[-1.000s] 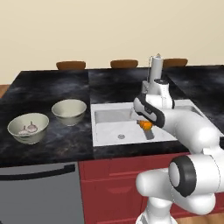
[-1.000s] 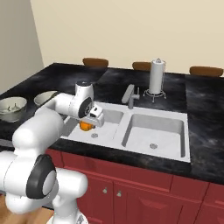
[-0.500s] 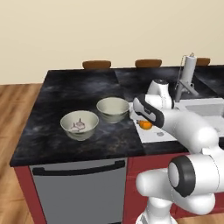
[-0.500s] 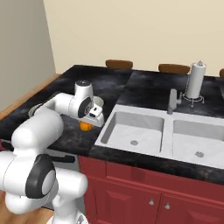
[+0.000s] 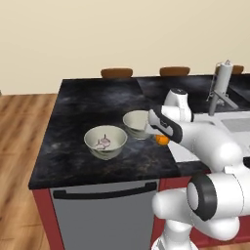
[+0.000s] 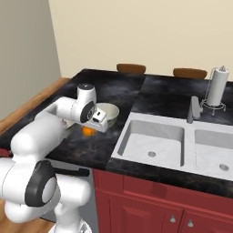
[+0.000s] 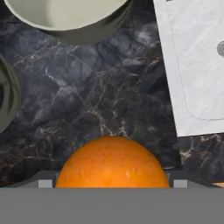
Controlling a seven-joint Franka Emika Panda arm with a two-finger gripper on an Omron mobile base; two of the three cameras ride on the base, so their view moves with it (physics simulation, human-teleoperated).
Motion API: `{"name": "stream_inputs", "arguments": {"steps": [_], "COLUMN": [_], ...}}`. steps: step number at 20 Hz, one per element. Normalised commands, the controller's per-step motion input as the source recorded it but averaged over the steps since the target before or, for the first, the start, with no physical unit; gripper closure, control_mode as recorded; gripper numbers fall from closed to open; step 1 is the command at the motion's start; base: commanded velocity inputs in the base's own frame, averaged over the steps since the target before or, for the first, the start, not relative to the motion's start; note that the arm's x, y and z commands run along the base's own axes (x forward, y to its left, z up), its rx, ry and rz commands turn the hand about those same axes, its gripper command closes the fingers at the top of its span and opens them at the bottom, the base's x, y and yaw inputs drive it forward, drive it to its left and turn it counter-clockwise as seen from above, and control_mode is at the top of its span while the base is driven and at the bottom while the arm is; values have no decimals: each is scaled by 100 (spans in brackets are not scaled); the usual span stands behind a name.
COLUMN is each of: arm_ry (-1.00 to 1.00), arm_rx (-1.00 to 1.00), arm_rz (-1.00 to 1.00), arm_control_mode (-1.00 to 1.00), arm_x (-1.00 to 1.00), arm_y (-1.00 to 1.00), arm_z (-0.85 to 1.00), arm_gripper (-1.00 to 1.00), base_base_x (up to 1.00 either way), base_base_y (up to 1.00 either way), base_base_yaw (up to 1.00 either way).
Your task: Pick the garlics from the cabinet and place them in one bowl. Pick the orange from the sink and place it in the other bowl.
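Observation:
My gripper (image 5: 161, 140) is shut on the orange (image 5: 162, 140), a small bright fruit held just above the dark counter between the sink (image 5: 238, 125) and the bowls. The empty pale bowl (image 5: 136, 123) stands right beside the gripper, to its left. Further left, a second bowl (image 5: 105, 141) holds the garlics (image 5: 102, 143). In the hand view the orange (image 7: 112, 162) sits at the bottom, the empty bowl (image 7: 65, 15) at the top and the sink's corner (image 7: 197, 61) at the right. The right base view shows the orange (image 6: 88, 131) under the hand, in front of the empty bowl (image 6: 106, 111). The red cabinet is in view below the counter.
A double sink basin (image 6: 154, 141) with a silver tap (image 6: 193, 109) lies right of the arm, and a paper towel holder (image 6: 216, 86) stands behind it. Chair backs (image 5: 116, 72) rise past the counter's far edge. A dishwasher front (image 5: 105, 215) is below the bowls.
The base has driven left, so both views shifted: the bowls are nearer the middle and the sink further right. The orange stays in the shut gripper and is over the counter.

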Motion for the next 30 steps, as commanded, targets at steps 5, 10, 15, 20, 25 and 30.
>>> {"name": "stream_inputs", "arguments": {"steps": [5, 10, 15, 20, 25, 30], "arm_ry": [0, 0, 0, 0, 1, 2], "arm_rx": [0, -1, -2, 0, 0, 0], "arm_rz": [0, 0, 0, 0, 0, 0], "arm_control_mode": [100, -100, -100, -100, -100, -100], "arm_x": [0, 6, 47, 73, 80, 79], "arm_y": [0, 0, -3, -1, 0, 0], "arm_z": [0, 8, 21, 21, 4, 0], "arm_gripper": [100, 100, 100, 100, 100, 100], "base_base_x": [21, 0, 0, 0, 0, 0], "base_base_y": [0, 0, 0, 0, 0, 0], "base_base_yaw": [0, 0, 0, 0, 0, 0]}}
